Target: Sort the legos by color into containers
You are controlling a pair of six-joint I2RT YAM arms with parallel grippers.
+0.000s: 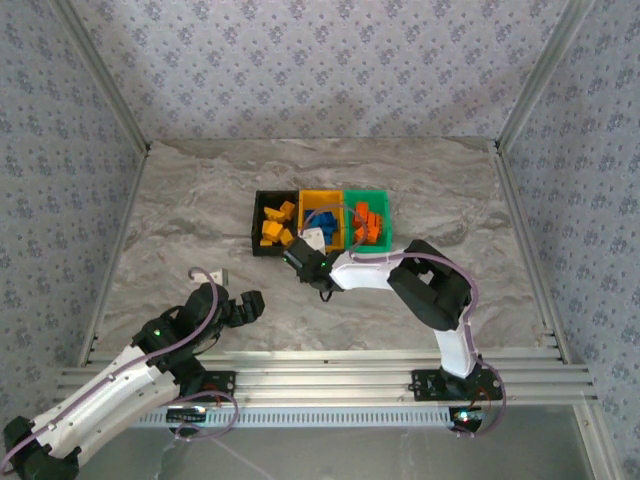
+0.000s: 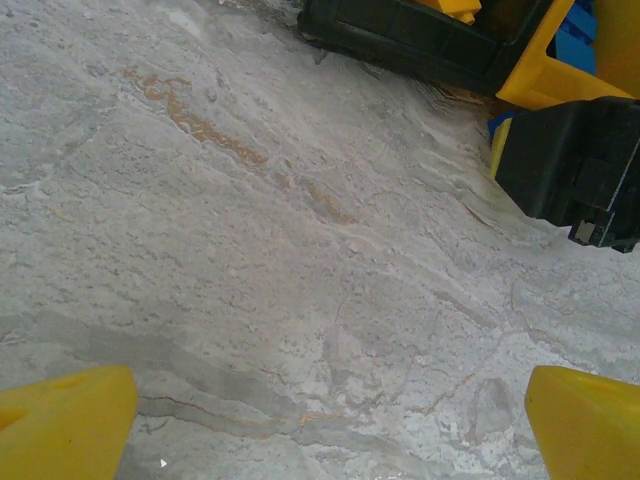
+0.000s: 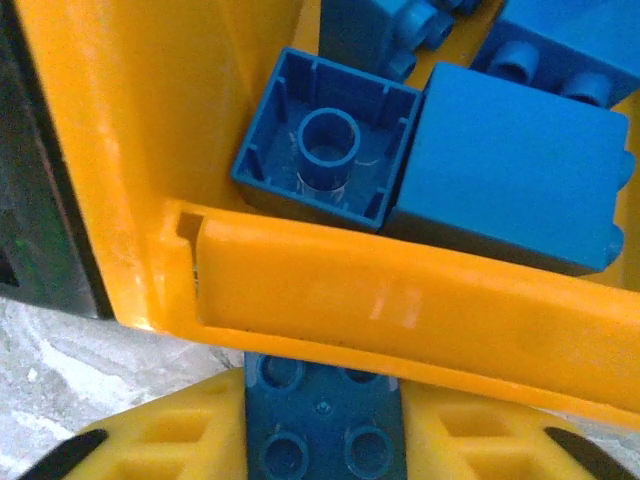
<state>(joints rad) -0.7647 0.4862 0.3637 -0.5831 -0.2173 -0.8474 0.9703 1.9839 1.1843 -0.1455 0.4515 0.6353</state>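
Three containers stand in a row mid-table: a black bin (image 1: 258, 222) with yellow-orange legos (image 1: 275, 228), a yellow-orange bin (image 1: 322, 194) with blue legos (image 1: 330, 225), and a green bin (image 1: 366, 192) with red-orange legos (image 1: 368, 222). My right gripper (image 1: 300, 262) sits low at the yellow-orange bin's near left corner. In the right wrist view its yellow fingers (image 3: 170, 440) press both sides of a blue brick (image 3: 322, 420), studs facing the camera, just outside the bin's near wall (image 3: 400, 300). More blue bricks (image 3: 510, 170) lie inside. My left gripper (image 1: 245, 305) is open over bare table.
The left wrist view shows its spread gripper (image 2: 330, 420) above marble, with the black bin (image 2: 420, 45), the yellow-orange bin (image 2: 545, 75) and the right gripper's black body (image 2: 580, 165) ahead. Aluminium rails and patterned walls ring the table.
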